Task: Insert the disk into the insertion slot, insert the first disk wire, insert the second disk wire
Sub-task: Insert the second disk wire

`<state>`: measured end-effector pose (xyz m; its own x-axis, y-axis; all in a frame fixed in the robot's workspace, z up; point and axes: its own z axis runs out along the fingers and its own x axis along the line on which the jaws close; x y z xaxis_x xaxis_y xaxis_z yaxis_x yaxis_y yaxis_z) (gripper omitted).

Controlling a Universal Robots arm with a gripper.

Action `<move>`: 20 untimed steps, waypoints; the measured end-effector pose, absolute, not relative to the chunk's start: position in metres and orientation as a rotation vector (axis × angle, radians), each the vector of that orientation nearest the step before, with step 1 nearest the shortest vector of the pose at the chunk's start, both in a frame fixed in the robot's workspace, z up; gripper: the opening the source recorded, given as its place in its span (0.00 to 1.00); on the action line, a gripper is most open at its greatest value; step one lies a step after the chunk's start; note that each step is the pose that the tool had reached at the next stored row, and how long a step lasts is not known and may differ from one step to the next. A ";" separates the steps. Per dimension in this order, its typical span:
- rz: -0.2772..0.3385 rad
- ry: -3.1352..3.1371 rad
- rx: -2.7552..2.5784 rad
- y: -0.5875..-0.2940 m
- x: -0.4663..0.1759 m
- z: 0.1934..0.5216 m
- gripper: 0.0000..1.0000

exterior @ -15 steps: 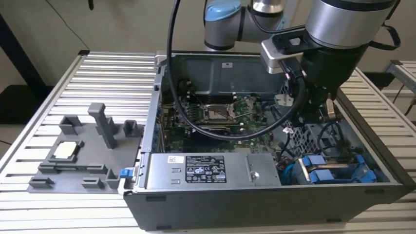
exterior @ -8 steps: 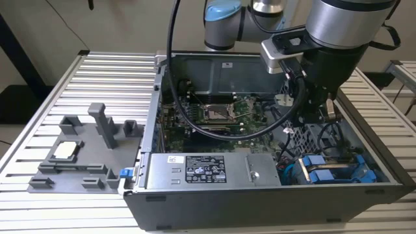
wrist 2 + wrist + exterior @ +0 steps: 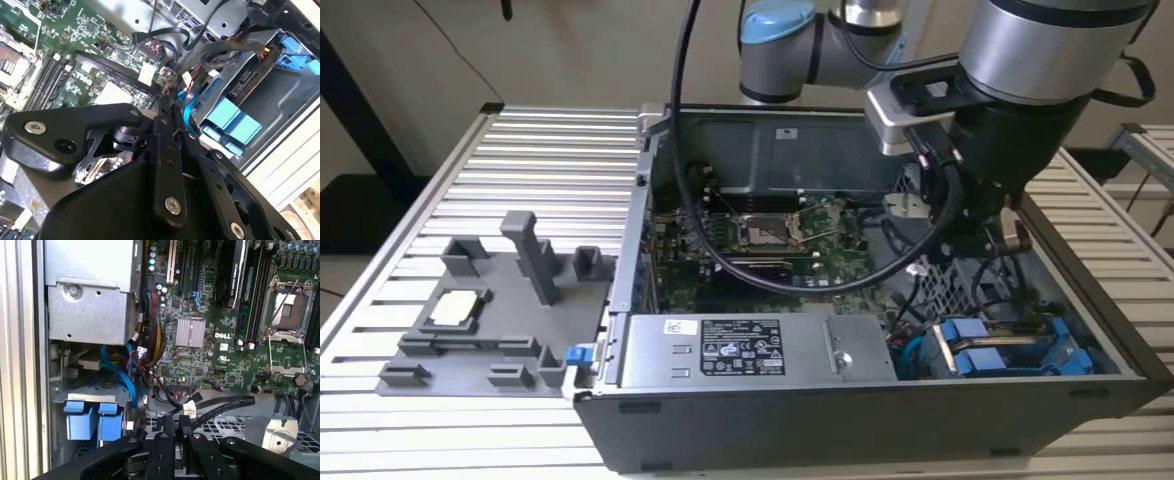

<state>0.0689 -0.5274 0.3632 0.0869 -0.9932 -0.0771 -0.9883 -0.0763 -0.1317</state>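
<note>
Disk [image 3: 1001, 352] sits home in the slot [image 3: 1105, 352], at five o'clock of the case [image 3: 854, 440] in the exterior view, leaving its connectors reachable. Gripper [image 3: 176, 421] hovers beside loose wires [image 3: 220, 407]; clenched nearly shut, but whether on something, I cannot tell.

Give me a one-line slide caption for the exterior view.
Robot arm's gripper reaches into an open computer case above the drive cage, where the blue-framed disk sits beside the power supply.
</note>
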 end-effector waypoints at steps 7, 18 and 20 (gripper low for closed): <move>-0.045 2.029 -2.202 -0.546 0.079 0.363 0.16; 0.001 2.052 -2.224 -0.559 0.101 0.362 0.16; 0.022 2.068 -2.239 -0.559 0.105 0.362 0.16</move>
<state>0.1049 -0.5588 0.3624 0.0814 -0.9939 -0.0744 -0.9953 -0.0771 -0.0591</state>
